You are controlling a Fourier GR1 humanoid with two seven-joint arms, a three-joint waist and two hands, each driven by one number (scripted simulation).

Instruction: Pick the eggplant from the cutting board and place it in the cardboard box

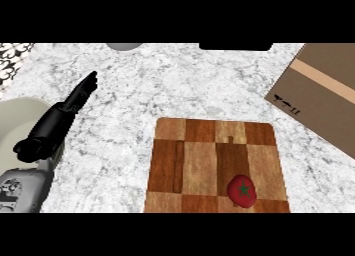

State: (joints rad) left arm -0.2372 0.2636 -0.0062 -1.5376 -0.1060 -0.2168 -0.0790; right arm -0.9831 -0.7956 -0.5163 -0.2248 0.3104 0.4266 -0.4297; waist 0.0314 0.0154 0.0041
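Lying on the checkered wooden cutting board point(217, 165), near its lower right corner, is a round dark-red vegetable w/ a green star-shaped stem point(242, 190), the board's only item. Left hand point(58, 120) hovers over the white-grey marble surface point(172, 85), well apart from the vegetable and left of the board; its black fingers point(84, 90) are straight, pointing up-right, holding nothing. Brown cardboard box w/ a tan tape strip point(327, 100) sits at upper right, beyond the board's corner. Right hand isn't visible.
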